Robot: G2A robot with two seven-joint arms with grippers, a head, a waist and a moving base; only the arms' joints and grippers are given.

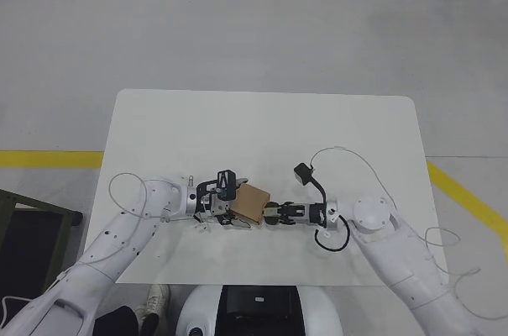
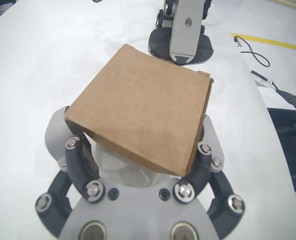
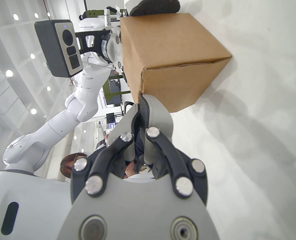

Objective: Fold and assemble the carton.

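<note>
Top view: the carton (image 1: 252,202) is up above the white table (image 1: 262,126), near its middle, with one gripper at each end. Its visible faces are brown cardboard, and I cannot make out any readable print on them.

The left gripper (image 1: 227,204) meets the carton end-on. In the left wrist view its fingers (image 2: 208,136) are spread wide open, one to each side of the box. That near end looks open under the top panel, and the inside is too dark to tell what it holds.

The right gripper (image 3: 141,106) is at the opposite end with its fingers pressed together, tips touching a corner edge of the carton (image 3: 173,51). Whether any cardboard is nipped between them I cannot tell.

A black camera block (image 1: 304,174) hangs just beyond the carton on the right gripper's side, and a thin white cable (image 1: 363,164) loops over the table past it. Nothing lies between either gripper and the carton.
</note>
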